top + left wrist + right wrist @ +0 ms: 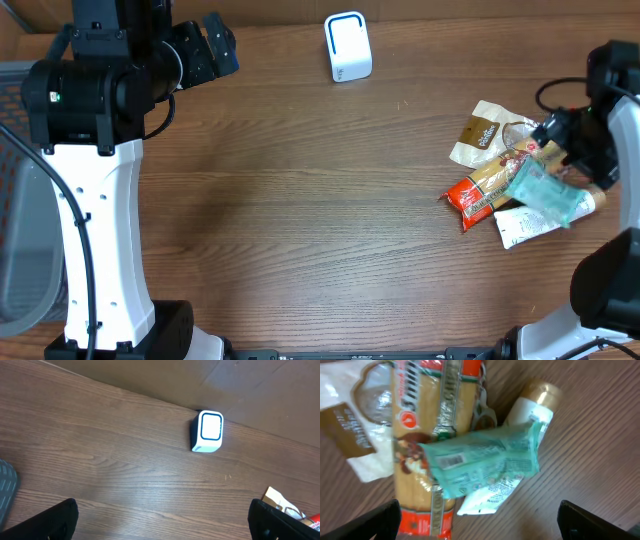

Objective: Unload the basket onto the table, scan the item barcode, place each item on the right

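Observation:
The white scanner box with a blue outline stands at the back of the wooden table. A pile of items lies at the right: a teal packet with its barcode label facing up rests on an orange-red spaghetti pack. My right gripper hovers over this pile, open, its fingers wide apart and holding nothing. My left gripper hangs open and empty at the back left, with the scanner ahead of it.
A brown-and-white bag and a gold-capped white tube lie in the same pile. A grey basket-like object sits off the table's left edge.

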Action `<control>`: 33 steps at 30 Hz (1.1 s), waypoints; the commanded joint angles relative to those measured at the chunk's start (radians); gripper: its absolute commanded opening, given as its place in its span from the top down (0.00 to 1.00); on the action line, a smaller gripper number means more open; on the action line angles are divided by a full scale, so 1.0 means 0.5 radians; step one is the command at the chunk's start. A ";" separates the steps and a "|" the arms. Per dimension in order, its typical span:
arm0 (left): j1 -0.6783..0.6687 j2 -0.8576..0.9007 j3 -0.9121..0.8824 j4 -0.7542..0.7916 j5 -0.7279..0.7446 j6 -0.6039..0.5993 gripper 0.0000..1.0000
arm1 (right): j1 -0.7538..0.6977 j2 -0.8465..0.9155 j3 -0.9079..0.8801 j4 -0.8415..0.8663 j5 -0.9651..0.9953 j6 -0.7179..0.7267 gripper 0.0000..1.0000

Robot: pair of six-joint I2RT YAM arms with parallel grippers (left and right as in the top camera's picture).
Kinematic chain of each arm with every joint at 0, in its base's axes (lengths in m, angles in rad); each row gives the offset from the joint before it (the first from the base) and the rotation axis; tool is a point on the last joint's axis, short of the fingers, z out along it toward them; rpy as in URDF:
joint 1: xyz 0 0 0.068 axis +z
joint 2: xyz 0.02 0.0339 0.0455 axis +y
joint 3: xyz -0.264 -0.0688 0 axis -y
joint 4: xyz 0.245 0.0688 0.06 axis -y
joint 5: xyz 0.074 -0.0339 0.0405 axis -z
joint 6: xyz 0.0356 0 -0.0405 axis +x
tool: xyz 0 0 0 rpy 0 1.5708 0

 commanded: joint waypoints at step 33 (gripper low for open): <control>0.005 0.012 0.013 0.006 -0.014 -0.027 0.01 | 0.434 -1.047 0.621 -0.104 -0.502 -0.838 0.00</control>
